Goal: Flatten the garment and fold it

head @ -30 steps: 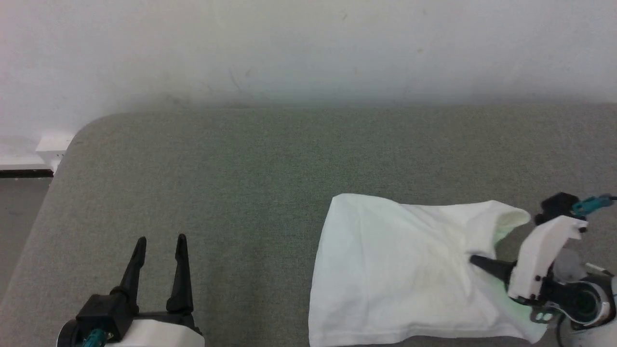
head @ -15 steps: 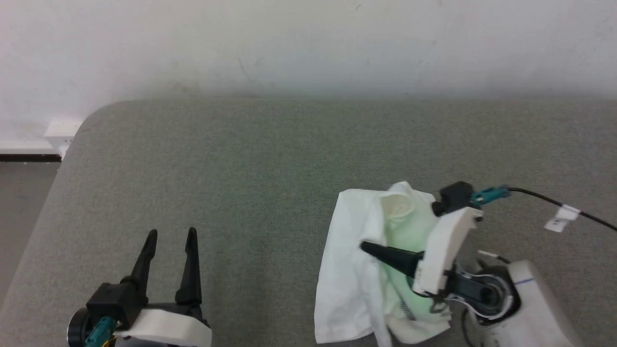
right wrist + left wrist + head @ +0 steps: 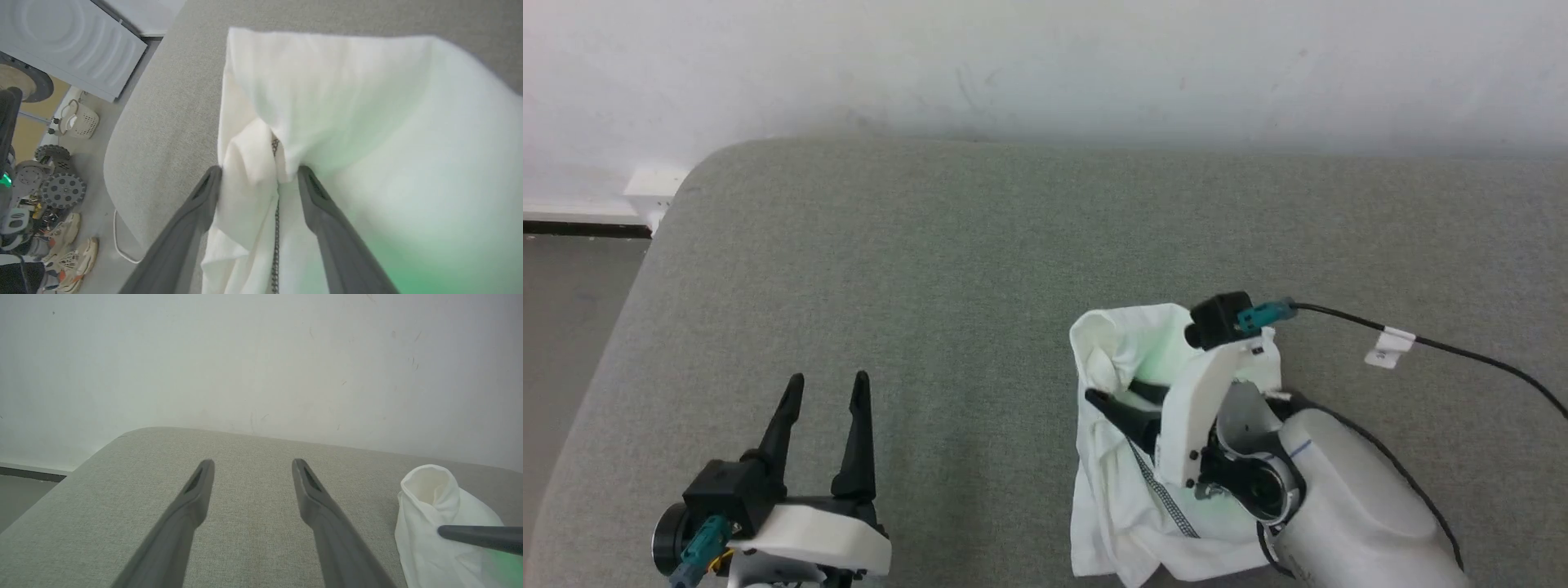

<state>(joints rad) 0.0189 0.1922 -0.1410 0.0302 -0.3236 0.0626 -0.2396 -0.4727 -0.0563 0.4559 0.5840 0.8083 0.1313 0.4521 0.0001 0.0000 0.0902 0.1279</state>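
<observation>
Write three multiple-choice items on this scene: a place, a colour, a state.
1. The garment lies on the surface's: A. right side B. left side C. far edge
2. Its seam stitching is: A. red B. dark grey C. yellow
3. The left gripper's fingers are: A. shut on cloth B. shut, empty C. open, empty
Answers: 1A, it sits at the head view's lower right; 2B, a dark zigzag line crosses the white cloth; 3C, bare surface shows between them.
</observation>
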